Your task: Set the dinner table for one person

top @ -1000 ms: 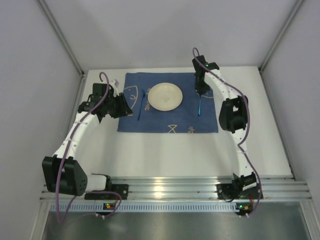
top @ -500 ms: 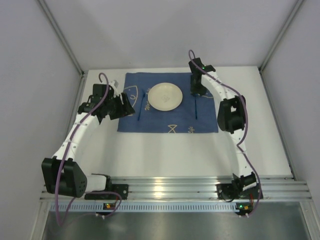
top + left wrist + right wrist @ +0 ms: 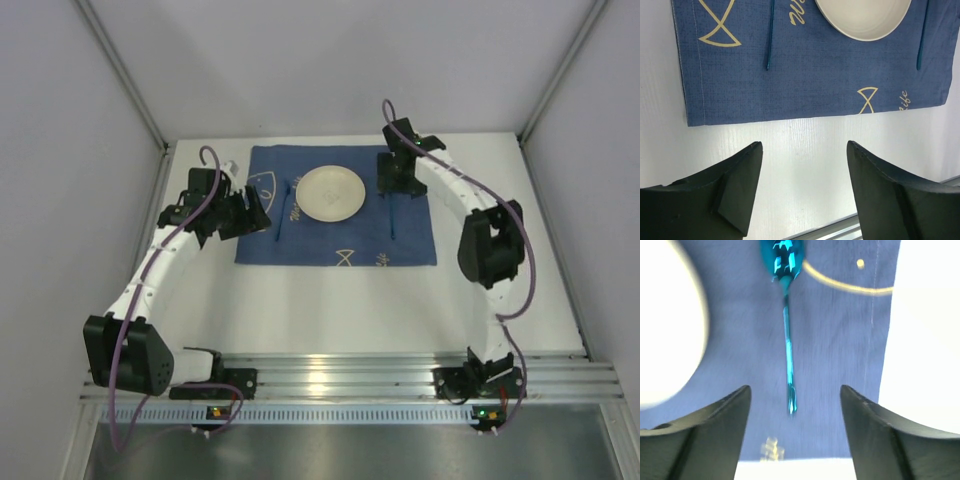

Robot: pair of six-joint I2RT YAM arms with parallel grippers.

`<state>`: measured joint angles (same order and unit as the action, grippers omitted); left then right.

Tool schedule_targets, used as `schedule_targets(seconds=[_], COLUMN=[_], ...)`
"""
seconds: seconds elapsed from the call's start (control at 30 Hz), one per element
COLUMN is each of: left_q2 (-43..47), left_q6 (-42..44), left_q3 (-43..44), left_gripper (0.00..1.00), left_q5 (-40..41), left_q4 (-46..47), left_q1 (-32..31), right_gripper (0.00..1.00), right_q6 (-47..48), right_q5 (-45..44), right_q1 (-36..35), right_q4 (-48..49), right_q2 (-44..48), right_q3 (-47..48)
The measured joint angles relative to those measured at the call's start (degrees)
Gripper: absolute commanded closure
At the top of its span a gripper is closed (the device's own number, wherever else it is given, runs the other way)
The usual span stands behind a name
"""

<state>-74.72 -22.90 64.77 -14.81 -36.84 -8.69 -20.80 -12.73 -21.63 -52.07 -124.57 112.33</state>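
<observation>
Where woven cloth (image 3: pixel 300 245) covers table (image 3: pixel 330 300), round plate (image 3: pixel 330 193) — slim spoon (image 3: pixel 788 352)

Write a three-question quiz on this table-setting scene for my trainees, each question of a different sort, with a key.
1. True or false: the plate rests on the blue cloth.
2. The spoon lies: A) on the plate; B) on the cloth beside the plate; C) gripped by an end effector.
3. Fill in: the right end effector has its jaws ____.
Key: 1 true; 2 B; 3 open.
</observation>
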Motion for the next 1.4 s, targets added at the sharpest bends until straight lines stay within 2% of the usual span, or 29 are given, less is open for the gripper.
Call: schedule_targets(seconds=[0.03, 0.07, 0.17, 0.23, 0.27, 0.37, 0.47, 0.57, 0.73, 0.9, 1.1, 1.4], left_q2=[0.0, -0.02, -0.13, -0.74, -1.27, -3.52, -4.76, -4.22, 0.33, 3.91, 7.26, 10.73], left_q6=[0.02, -0.02, -0.63, -0.76, -0.81, -1.01, -1.2, -1.75, -0.37, 3.8, 5.09, 5.92], left_q3=[0.0, 0.02, 0.15, 1.11, 1.9, 5.42, 8.02, 6.75, -4.52, -11.39, -13.05, -15.61], left_gripper=[0.19, 0.03, 0.02, 0.02, 0.02, 0.02, 0.02, 0.02, 0.02, 0.02, 0.02, 0.03], left_q5=[0.2, 0.39, 1.03, 1.51, 1.86, 3.82, 7.61, 12.39, 20.7, 25.66, 30.86, 34.03], left_q4=[0.0, 0.07, 0.39, 0.46, 0.52, 0.94, 2.49, 7.8, 18.03, 22.58, 25.79, 26.53], left_q1=[-0.02, -0.07, -0.07, -0.11, -0.15, -0.46, -1.64, -3.41, -9.14, -17.09, -17.25, -17.31], right_gripper=[0.24, 0.22, 0.17, 0.02, 0.0, 0.0, 0.0, 0.0, 0.0, 0.0, 0.0, 0.0], right_q6=[0.0, 0.04, 0.46, 0.96, 1.42, 1.6, -2.16, -3.89, -4.42, -5.4, -5.86, -5.84], right_q5=[0.09, 0.17, 0.57, 0.63, 0.46, 0.68, -2.56, -4.52, -4.63, -4.87, -4.94, -3.45], right_q1=[-0.57, -1.25, -4.09, -6.97, -8.85, -13.2, -13.64, -13.33, -13.33, -13.33, -13.33, -13.33], right_q4=[0.5, 1.14, 4.07, 6.27, 8.63, 10.97, 14.56, 15.89, 15.19, 14.21, 14.29, 14.49], right_q2=[4.09, 7.98, 21.35, 31.17, 36.68, 52.13, 65.61, 73.24, 75.89, 81.18, 82.44, 82.68], right_q3=[-2.73, -5.38, -13.84, -19.67, -23.71, -33.66, -44.35, -53.35, -61.13, -63.6, -63.6, -64.7])
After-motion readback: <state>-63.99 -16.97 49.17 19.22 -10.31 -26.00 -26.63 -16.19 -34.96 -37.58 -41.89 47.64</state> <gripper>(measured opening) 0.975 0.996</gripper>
